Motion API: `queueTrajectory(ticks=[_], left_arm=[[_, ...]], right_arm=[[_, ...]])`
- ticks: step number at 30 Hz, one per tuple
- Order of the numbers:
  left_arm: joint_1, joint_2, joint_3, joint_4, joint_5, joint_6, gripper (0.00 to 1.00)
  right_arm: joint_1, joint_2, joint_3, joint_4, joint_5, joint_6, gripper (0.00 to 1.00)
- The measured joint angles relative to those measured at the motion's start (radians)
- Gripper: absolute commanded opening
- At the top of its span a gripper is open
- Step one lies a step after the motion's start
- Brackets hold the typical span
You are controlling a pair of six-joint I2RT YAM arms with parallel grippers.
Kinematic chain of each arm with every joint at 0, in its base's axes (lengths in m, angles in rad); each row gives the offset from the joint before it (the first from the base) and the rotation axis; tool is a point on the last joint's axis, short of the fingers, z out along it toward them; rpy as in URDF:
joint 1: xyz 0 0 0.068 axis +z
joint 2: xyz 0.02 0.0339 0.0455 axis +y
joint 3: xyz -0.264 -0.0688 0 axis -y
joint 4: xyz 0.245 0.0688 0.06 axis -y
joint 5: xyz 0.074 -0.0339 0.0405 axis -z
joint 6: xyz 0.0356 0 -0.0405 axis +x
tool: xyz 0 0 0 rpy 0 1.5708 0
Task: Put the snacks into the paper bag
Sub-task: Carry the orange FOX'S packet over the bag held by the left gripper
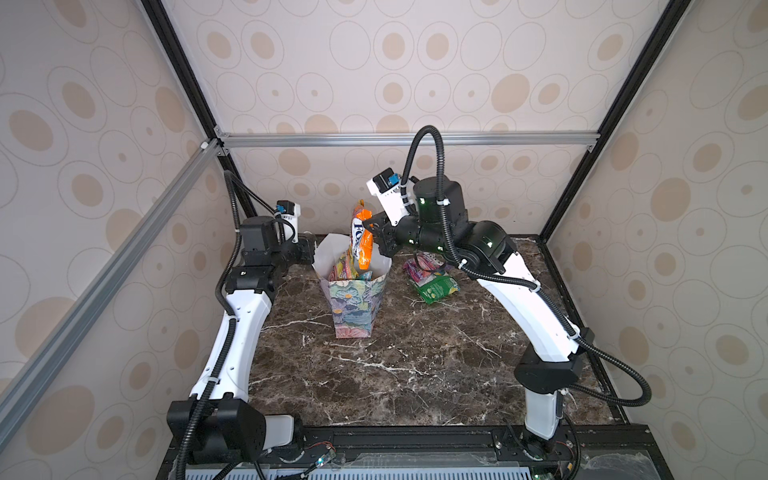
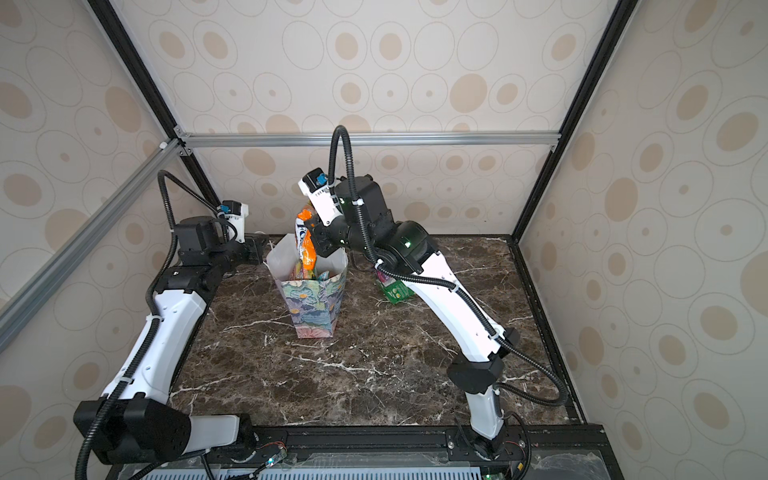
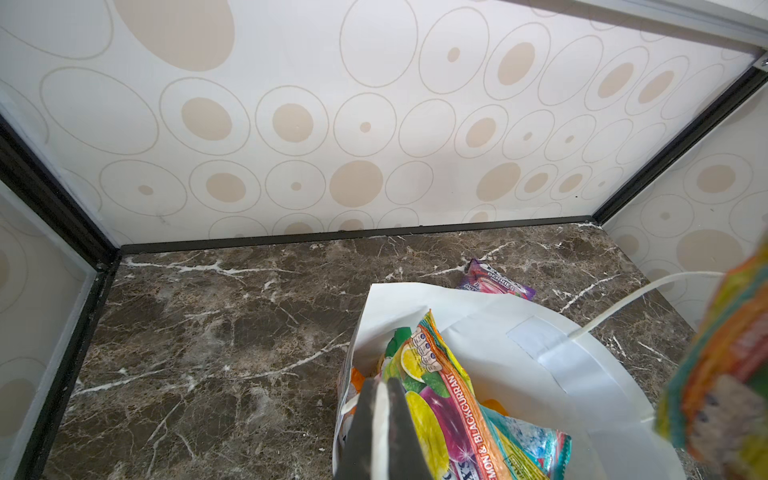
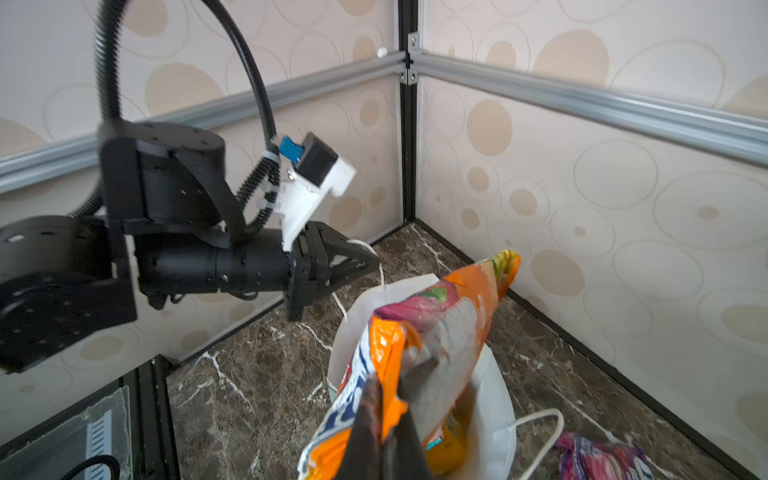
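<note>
The floral paper bag [image 1: 353, 307] [image 2: 313, 309] stands upright left of the middle of the table, its white inside [image 3: 519, 374] open. Several snacks [image 3: 440, 395] lie in it. My left gripper [image 3: 380, 384] [image 1: 309, 249] is shut on the bag's white cord handle at the bag's left rim. My right gripper [image 4: 388, 382] [image 1: 376, 237] is shut on an orange snack packet [image 1: 361, 239] [image 4: 457, 316], which hangs upright with its lower end inside the bag's mouth. A pink-purple packet [image 1: 419, 266] and a green packet [image 1: 436, 286] lie on the table right of the bag, under the right arm.
The marble table [image 1: 415, 365] is walled on three sides by patterned panels with black frame posts. The bag's other cord handle [image 4: 540, 432] hangs over its rim, toward the pink-purple packet [image 4: 598, 457]. The right arm's forearm [image 1: 528, 307] spans above the two loose packets.
</note>
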Motion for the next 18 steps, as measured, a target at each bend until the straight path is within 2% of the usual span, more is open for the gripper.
queueTrajectory(ticks=[18], left_arm=[[0.000,-0.008,-0.005,0.000,0.005,0.000,0.00]], right_arm=[[-0.001,0.095,0.017,-0.141,0.109,0.045,0.00]])
